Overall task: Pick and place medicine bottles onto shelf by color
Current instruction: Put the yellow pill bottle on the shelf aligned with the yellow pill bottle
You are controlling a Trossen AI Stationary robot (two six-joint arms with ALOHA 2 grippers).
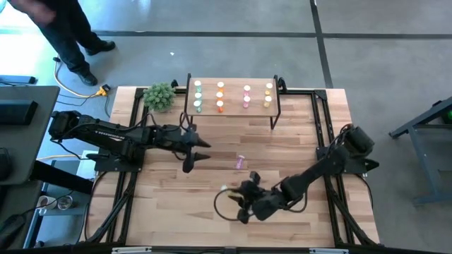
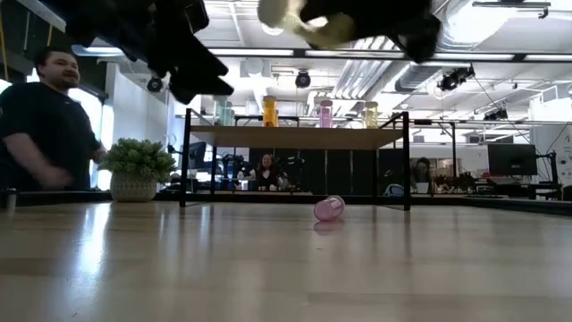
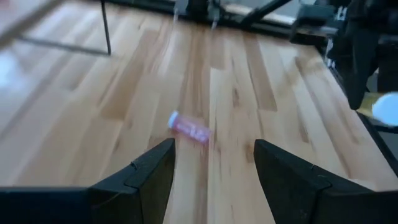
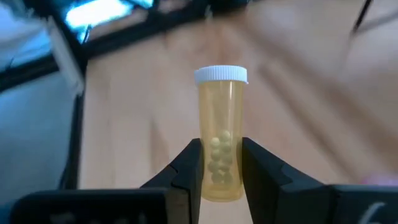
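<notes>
My right gripper (image 4: 221, 165) is shut on a yellow medicine bottle (image 4: 221, 134) with a white cap, held high above the table near its front edge (image 2: 308, 22). A pink bottle (image 1: 241, 161) lies on its side on the tabletop in front of the shelf (image 1: 233, 79). My left gripper (image 3: 214, 165) hangs open above the table left of centre, its fingers short of the pink bottle (image 3: 189, 127) and not touching it. On the shelf stand green, orange, pink and yellow bottles in columns. My right gripper pinches the yellow bottle's lower body (image 4: 219, 177), near its base, between its two fingers. The bottle lies along the fingers, its white cap (image 4: 221, 74) pointing away from the gripper. It is lifted clear of the table.
A small green plant in a pot (image 1: 159, 96) stands left of the shelf at the table's far edge. A person (image 2: 40, 125) stands beyond the table's far left corner. Bare tabletop lies between the pink bottle and the shelf's black legs (image 2: 186, 161).
</notes>
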